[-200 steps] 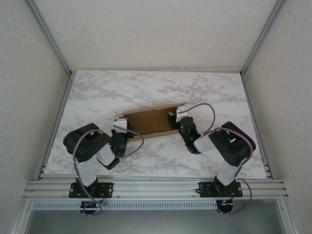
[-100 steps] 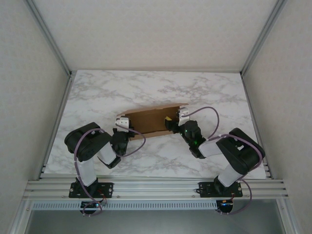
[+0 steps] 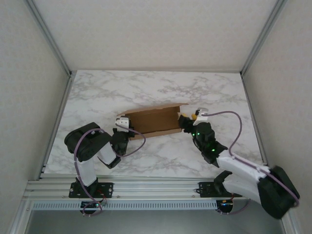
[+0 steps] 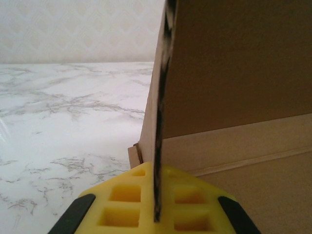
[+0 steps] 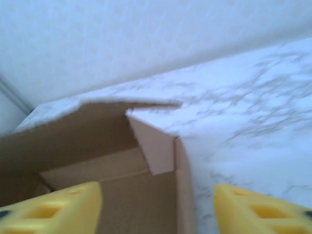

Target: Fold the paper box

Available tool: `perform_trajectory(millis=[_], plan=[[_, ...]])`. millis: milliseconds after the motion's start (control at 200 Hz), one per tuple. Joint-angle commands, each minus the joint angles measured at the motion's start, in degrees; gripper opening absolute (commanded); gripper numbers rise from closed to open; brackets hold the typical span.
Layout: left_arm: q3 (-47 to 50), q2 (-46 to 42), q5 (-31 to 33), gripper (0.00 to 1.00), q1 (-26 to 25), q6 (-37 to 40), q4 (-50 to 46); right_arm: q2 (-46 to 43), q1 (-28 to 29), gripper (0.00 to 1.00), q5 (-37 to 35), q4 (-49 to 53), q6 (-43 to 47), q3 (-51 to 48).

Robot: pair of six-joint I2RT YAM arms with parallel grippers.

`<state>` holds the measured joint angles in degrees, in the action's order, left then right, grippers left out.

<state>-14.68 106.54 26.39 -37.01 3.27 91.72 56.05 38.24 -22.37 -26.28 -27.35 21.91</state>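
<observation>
The paper box (image 3: 151, 121) is brown cardboard and lies half-formed at the table's middle, its long back wall raised. My left gripper (image 3: 123, 123) is at the box's left end. In the left wrist view its yellow pads (image 4: 124, 202) are shut on the edge of an upright cardboard wall (image 4: 160, 146). My right gripper (image 3: 188, 120) is at the box's right end. In the right wrist view it (image 5: 156, 209) is open, its yellow fingers (image 5: 56, 207) standing either side of the right end wall (image 5: 184, 190), apart from it. A small corner flap (image 5: 153, 144) leans inward.
The white marble table (image 3: 97, 92) is walled by pale panels with aluminium rails on the left (image 3: 48, 36) and right (image 3: 261, 36). The right arm (image 3: 243, 170) stretches low across the near right of the table.
The right arm has swung out low to the right, and its gripper has drawn back from inside the box to its right end. The left gripper holds still.
</observation>
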Motion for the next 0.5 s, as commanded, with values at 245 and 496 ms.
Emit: perform_trajectory(millis=[245, 496], plan=[[-0.7, 0.1, -2.6, 0.0, -0.1, 0.5, 2.5, -20.5, -3.5, 0.22, 1.6, 21.9, 4.5, 8.2], [-2.4, -0.1, -5.5, 0.0, 0.1, 0.5, -0.6, 5.7, -3.4, 0.18, 14.3, 45.8, 9.7, 43.2]])
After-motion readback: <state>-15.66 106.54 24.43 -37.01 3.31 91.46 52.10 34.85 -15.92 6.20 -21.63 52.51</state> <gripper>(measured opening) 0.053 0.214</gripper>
